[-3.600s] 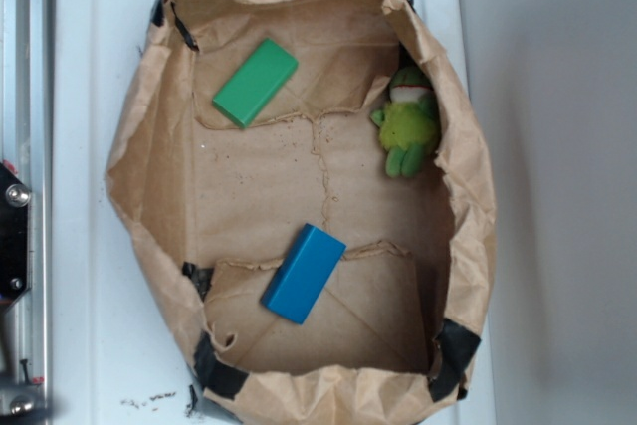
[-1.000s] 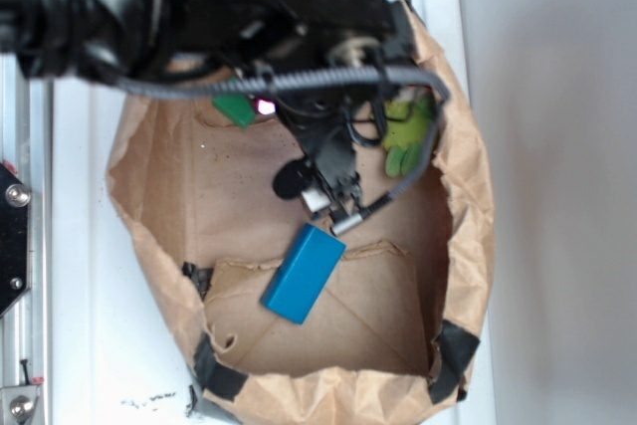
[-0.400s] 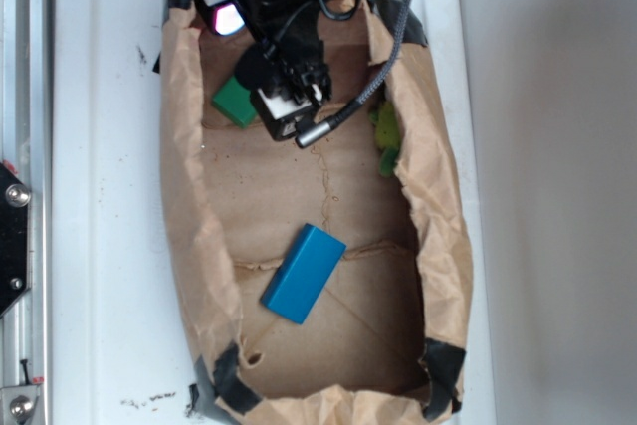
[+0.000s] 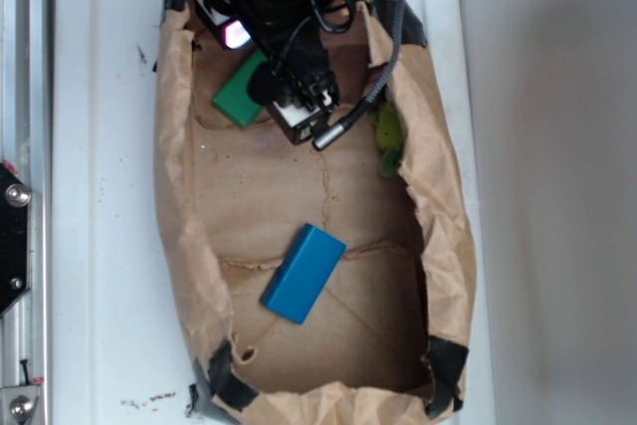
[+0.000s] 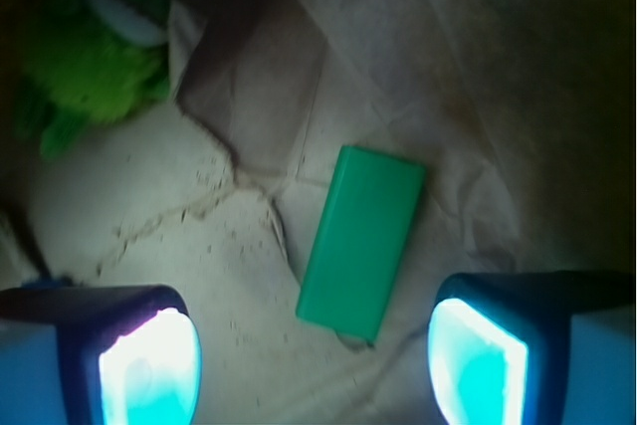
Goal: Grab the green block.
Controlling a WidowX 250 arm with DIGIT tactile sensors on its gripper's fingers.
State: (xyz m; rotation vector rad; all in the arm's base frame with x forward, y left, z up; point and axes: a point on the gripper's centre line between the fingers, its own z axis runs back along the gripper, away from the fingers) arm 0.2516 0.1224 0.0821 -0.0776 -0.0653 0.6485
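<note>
The green block (image 5: 363, 241) lies flat on the brown paper floor of the bag, a little ahead of my gripper (image 5: 314, 365) and between the lines of its two glowing pads (image 5: 149, 370). The jaws stand wide apart with nothing between them. In the exterior view the arm covers only the upper right part of the green block (image 4: 235, 100); the rest shows at the far end of the bag, beside the gripper (image 4: 299, 106).
The paper bag's walls (image 4: 179, 196) rise close on both sides, the right wall (image 4: 433, 196) folded inward. A fuzzy green plush toy (image 5: 85, 57) lies by the right wall (image 4: 388, 136). A blue block (image 4: 304, 273) rests mid-bag. The bag sits on a white tray (image 4: 100, 196).
The arm came in over the bag and went to its far end above the green block. The bag's walls got pushed inward, narrowing the bag. The blocks have not moved.
</note>
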